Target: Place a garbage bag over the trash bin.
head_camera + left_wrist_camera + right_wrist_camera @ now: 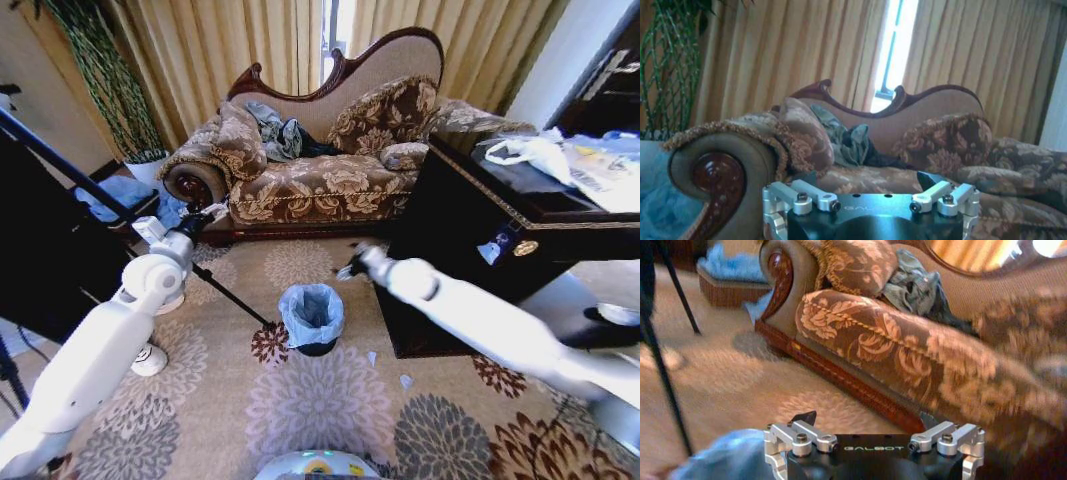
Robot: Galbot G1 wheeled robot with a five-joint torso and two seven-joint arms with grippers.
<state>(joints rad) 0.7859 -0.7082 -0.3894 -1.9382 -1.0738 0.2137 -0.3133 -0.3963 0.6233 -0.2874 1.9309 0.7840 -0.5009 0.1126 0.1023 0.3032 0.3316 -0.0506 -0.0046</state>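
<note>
Robot base (pixel 318 466) at bottom centre of the head view, floral rug (pixel 330 400) ahead of it. Trash bin (pixel 312 322) stands upright on the rug just below centre frame, garbage bag (pixel 311 306) already lining it: pale blue film folded over the rim all round, black bin wall showing only low down. Judging from that, the fitting looks essentially done.

Left hand (pixel 207 216) sits left of centre, raised above the floor, well apart from the bin, pointed at the sofa (pixel 320 185). Left wrist view shows its jaws spread wide, nothing between them. Right hand (pixel 350 270) is right of centre, just beside and above the bin's upper right edge, blurred, likely in motion. Right wrist view shows its jaws likewise wide apart and empty, with a bit of blue bag at lower left of that frame. Both hands being clear of the bag fits a finished placement.

Room: open rug around the bin on the near and left sides. A thin black tripod leg (pixel 225 295) runs diagonally close to the bin's left. Dark counter (pixel 470 250) crowds the right, its corner near the right arm. Sofa edge closes the far side, curtains (pixel 230 45) behind.
</note>
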